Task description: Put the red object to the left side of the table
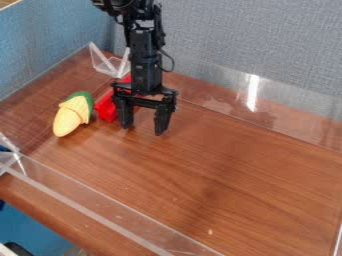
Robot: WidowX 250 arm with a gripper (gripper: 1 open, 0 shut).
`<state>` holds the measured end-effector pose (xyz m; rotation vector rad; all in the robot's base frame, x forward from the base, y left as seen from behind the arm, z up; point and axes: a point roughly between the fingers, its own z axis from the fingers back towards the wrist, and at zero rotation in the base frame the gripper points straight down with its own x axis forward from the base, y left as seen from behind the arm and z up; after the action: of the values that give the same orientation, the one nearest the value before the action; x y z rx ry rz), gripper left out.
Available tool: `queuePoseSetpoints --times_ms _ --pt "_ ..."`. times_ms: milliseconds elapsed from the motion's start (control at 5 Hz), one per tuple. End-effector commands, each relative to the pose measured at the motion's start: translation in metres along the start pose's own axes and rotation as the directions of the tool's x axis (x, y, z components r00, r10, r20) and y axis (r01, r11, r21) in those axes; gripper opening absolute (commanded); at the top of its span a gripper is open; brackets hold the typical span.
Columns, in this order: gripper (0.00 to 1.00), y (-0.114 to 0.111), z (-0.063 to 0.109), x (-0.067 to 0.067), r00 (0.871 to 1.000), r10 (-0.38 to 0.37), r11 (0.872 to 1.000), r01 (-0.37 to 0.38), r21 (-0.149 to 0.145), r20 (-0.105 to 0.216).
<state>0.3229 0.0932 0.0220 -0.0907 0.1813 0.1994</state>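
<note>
The red object [110, 107] lies on the table [201, 170] at the far left, right beside the yellow toy. Only its left part shows, the rest sits behind my gripper's left finger. My gripper [144, 124] hangs from the black arm just right of it, pointing down, jaws spread wide with nothing between them. Its fingertips [163, 128] are close to the tabletop. Whether the left finger touches the red object I cannot tell.
A yellow corn-like toy [68, 114] with a green end lies left of the red object. Low clear acrylic walls [254, 95] border the tabletop. A blue-grey wall stands behind.
</note>
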Motion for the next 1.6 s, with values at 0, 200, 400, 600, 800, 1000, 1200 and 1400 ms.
queuePoseSetpoints --times_ms 0,200,400,600,800,1000,1200,1400 --pt "1.0 0.008 0.042 0.003 0.993 0.036 0.999 -0.036 -0.004 0.116" --pt "1.0 0.016 0.052 0.004 0.988 0.066 0.998 -0.065 -0.011 0.138" --pt "1.0 0.02 0.043 0.016 0.986 0.099 0.995 -0.1 -0.004 0.133" --pt "1.0 0.023 0.03 0.026 0.987 0.116 0.992 -0.119 0.027 0.109" --pt "1.0 0.019 0.027 0.029 0.977 0.19 0.979 -0.195 0.05 0.092" --pt "1.0 0.013 0.026 0.028 0.96 0.262 0.963 -0.266 0.033 0.101" --pt "1.0 0.006 0.026 0.027 0.936 0.334 0.942 -0.336 0.003 0.107" --pt "1.0 0.011 0.036 0.023 0.952 0.285 0.958 -0.287 -0.004 0.109"
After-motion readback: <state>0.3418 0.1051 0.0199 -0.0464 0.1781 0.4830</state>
